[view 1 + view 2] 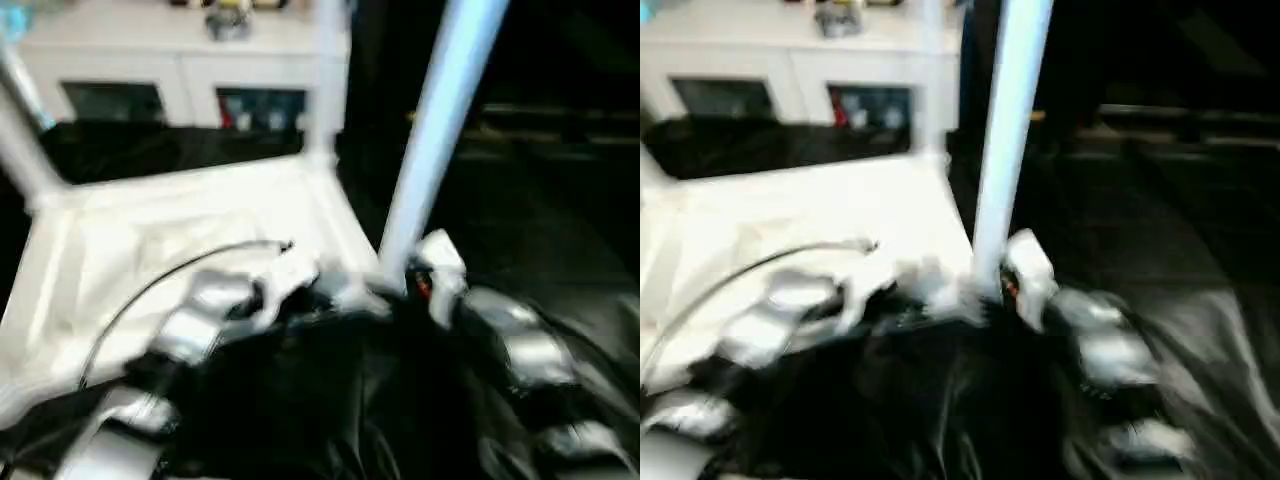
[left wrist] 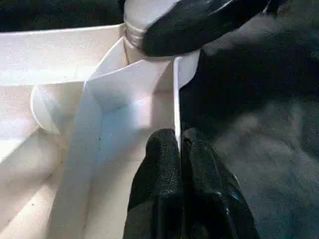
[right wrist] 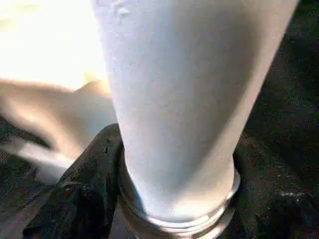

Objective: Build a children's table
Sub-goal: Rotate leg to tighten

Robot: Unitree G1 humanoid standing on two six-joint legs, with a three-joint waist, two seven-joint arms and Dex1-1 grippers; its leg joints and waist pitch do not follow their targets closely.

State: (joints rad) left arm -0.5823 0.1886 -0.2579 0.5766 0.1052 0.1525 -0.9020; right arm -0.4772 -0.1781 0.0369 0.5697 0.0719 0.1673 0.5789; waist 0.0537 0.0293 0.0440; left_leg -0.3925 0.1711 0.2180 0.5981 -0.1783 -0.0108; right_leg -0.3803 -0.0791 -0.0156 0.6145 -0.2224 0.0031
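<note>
The white tabletop (image 1: 150, 240) lies upside down with its ribbed underside facing up. Two white legs stand in its far corners, one on the left (image 1: 20, 140) and one on the right (image 1: 325, 80). A third leg (image 1: 440, 130) rises tilted from the near right corner socket (image 2: 144, 74). My right gripper (image 1: 405, 285) is shut on that leg just above its threaded base (image 3: 179, 219), with one black finger (image 3: 84, 184) against the tube. My left gripper (image 2: 179, 137) is shut on the tabletop's thin rim (image 2: 176, 99) right beside that corner.
A white cabinet with glass doors (image 1: 180, 60) stands behind the tabletop. Dark floor lies to the right (image 1: 540, 200). Black cloth (image 1: 330, 400) covers the foreground between my silver forearms. A thin black cable (image 1: 170, 272) arcs over the tabletop from my left arm.
</note>
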